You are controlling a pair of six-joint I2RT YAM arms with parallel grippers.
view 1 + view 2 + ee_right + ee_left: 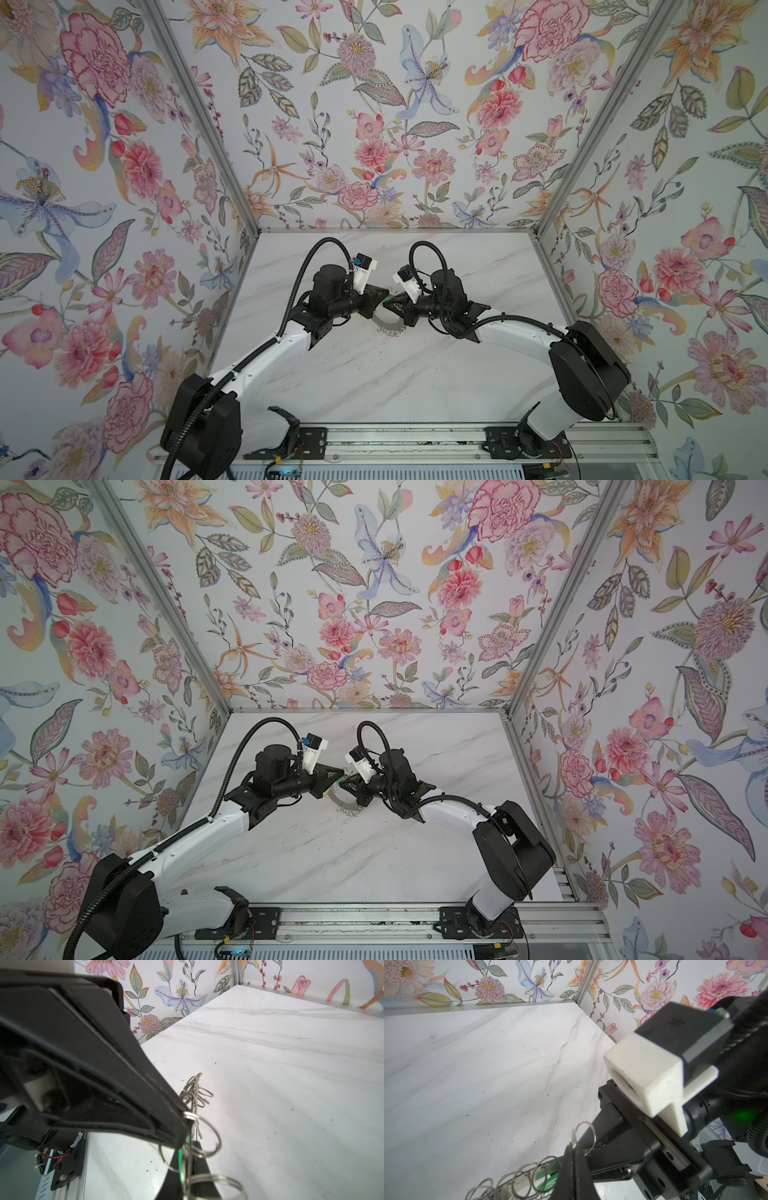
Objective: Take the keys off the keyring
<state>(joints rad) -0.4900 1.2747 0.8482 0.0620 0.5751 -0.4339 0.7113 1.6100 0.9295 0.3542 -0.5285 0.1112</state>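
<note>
Nearest edge: one aluminium rail (pixel 415 436) with two arm bases bolted to it. Two white-and-black arms reach in from there and meet nose to nose over mid-counter.

Left end effector (pixel 574 1155): jaws fully closed, pinching one of the wire loops (pixel 594 1137) at the rim of the keyring (pixel 387 322).

Right end effector (pixel 188 1147): jaws closed as well, with a sliver of the green-tagged key (pixel 181 1153) clamped between them. Its tips are just beside the left tips.

One keyring, an open grey ring, hangs tilted just below and between the two end effectors. I cannot tell whether its lower edge meets the counter. At least five wire loops counted along the rim in the left wrist view, with more bunched by the right end effector. One key tag seen, green; the key blade itself is not made out.

Counter (pixel 374 382): white marble-look with grey veins and scattered dark specks. Beyond the end effectors are three walls (pixel 374 124) of floral wallpaper and two aluminium corner posts (pixel 203 120).
</note>
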